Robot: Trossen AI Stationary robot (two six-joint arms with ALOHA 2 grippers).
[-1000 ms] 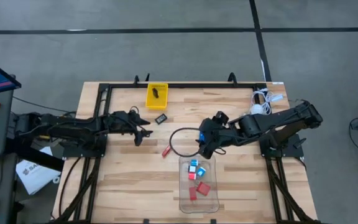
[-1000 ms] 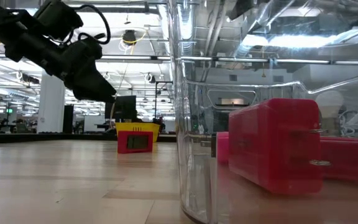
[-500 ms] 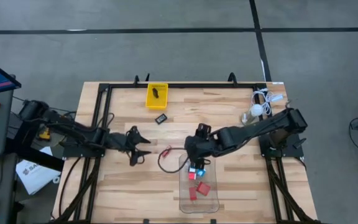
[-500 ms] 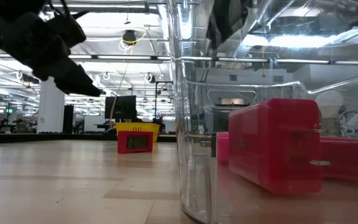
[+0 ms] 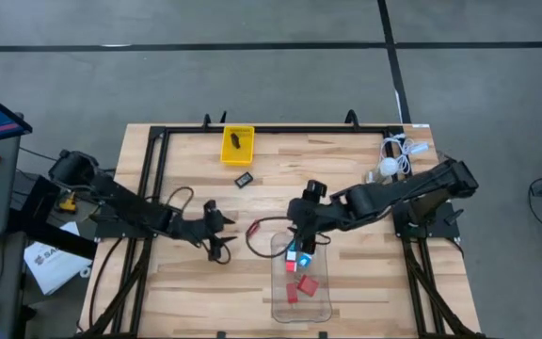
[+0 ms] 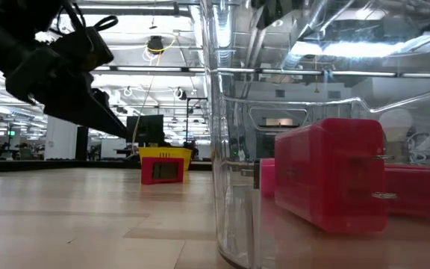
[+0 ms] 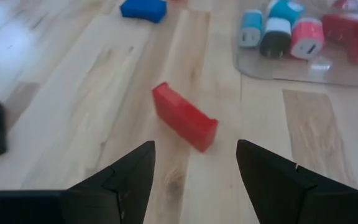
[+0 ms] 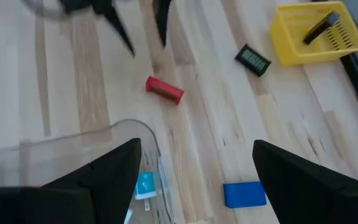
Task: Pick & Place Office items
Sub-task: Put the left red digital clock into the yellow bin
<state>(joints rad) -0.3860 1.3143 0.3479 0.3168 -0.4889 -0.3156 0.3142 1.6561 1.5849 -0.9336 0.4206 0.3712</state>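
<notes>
A small red rectangular block point(image 7: 184, 116) lies flat on the wooden surface point(image 5: 186, 292), just short of the open end of the clear plastic bin point(image 5: 320, 306) and apart from it. It has a dark rectangular recess in one side and lies at an angle to the wood grain. To my eye this is the piece being gone after: the left claw point(image 5: 217, 247) hangs close beside it, fingers spread with nothing between them, and from its own wrist camera the block sits ahead in line with the gap. The step in hand looks like the approach before a pick. The next move would call for lowering over the block, turning to meet its long sides, then closing.

The right claw point(image 5: 301, 243) is over the near end of the bin, its fingers also wide apart and empty. A blue block point(image 8: 244, 194) rests on the wood nearby, outside the bin. Inside the bin lie several pieces already: red blocks point(image 5: 307, 285) and small white-and-cyan bits point(image 7: 252, 28).

Farther off, a black rectangle with a pale label point(image 5: 244, 179) lies on the wood near a yellow slotted tray point(image 5: 237, 145) holding one dark item. A white round lamp-like object with a coiled cable point(image 5: 390, 162) sits at the far right corner.
</notes>
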